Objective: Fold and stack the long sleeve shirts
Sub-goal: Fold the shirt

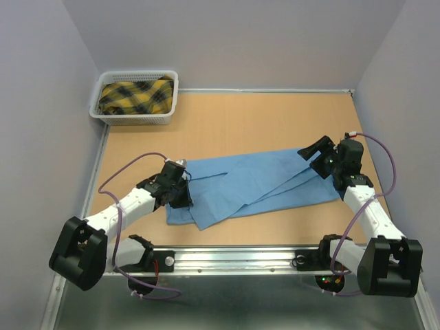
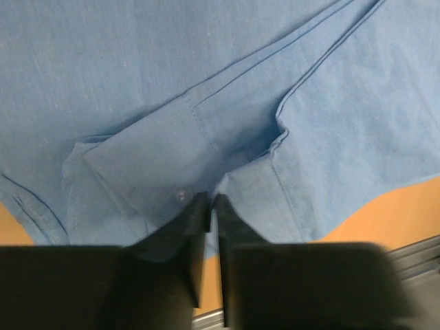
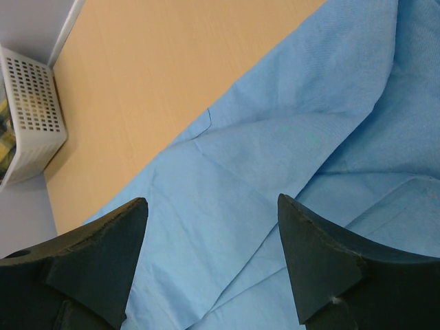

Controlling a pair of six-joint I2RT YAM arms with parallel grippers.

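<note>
Where its cuff lies folded, light blue shirt (image 2: 137,82) pinched in narrow left tool (image 2: 211,200); right tool (image 3: 212,203) wide.

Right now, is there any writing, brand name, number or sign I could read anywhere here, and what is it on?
No readable text anywhere in these views.
The light blue shirt is plain, with no label showing.
The white basket and the yellow plaid cloth in it carry no print.
The robot arms show no lettering.
</note>
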